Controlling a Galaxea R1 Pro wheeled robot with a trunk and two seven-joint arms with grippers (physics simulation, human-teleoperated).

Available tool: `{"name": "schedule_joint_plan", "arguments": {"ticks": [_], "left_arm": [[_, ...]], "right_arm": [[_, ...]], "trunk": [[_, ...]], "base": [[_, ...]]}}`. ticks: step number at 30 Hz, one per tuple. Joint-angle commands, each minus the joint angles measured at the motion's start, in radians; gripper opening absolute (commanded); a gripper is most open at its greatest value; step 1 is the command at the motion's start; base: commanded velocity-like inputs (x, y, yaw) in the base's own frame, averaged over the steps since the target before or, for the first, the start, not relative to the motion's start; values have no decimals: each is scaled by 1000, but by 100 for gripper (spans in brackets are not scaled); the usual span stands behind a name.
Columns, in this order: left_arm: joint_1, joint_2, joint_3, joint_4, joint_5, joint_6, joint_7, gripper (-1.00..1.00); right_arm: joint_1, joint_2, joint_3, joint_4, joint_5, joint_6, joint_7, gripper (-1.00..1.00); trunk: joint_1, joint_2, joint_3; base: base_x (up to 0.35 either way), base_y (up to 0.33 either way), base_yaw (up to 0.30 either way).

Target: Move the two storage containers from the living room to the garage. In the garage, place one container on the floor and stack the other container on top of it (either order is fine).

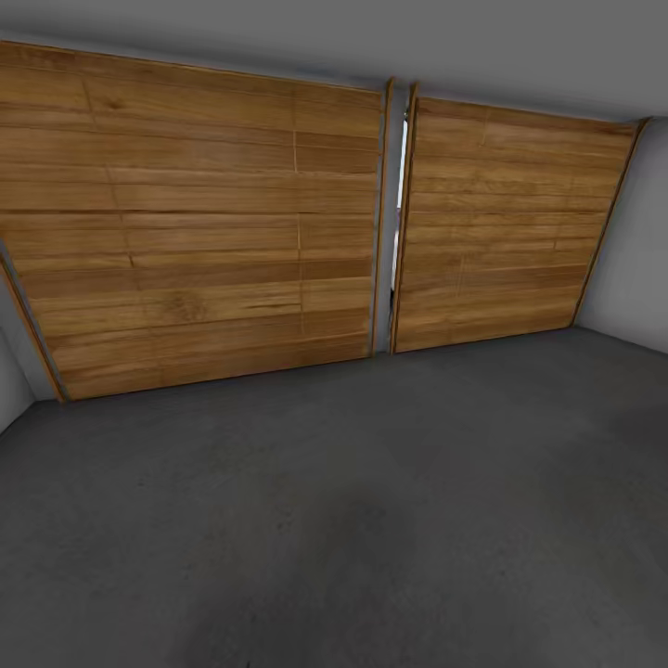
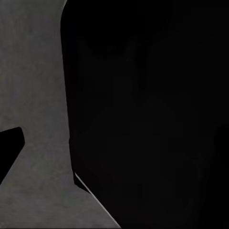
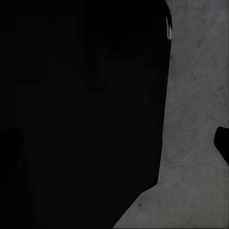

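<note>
Two wide honey-coloured wooden plank doors (image 1: 195,223) are standing side by side in the garage, above the dark grey mottled concrete floor (image 1: 371,520). A large black shape (image 2: 148,114) is blocking each wrist view beside that concrete, so I cannot tell how either set of jaws is standing.

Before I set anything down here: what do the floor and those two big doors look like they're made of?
The floor looks like bare concrete: dark grey, mottled, matt, with no seams. The two doors, left and right, look like honey-coloured wood planks laid horizontally, with visible grain, board joints and a slight sheen, possibly varnished. It's a render, so that's only appearance.
</note>
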Motion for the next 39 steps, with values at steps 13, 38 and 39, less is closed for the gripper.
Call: {"name": "schedule_joint_plan", "arguments": {"ticks": [13, 38, 39], "left_arm": [[-2, 8, -2, -27, 2, -14, 2, 100], [-2, 8, -2, -28, 2, -14, 2, 100], [-2, 8, -2, -28, 2, -14, 2, 100]], "right_arm": [[-2, 7, 73, 0, -15, -3, 1, 100], [-2, 9, 214, 0, -18, -31, 0, 100], [-2, 9, 503, 0, -18, -31, 0, 100]], "trunk": [[0, 0, 0], [0, 0, 0], [0, 0, 0]], "base": [[0, 0, 0], [0, 0, 205], [0, 0, 273]]}}
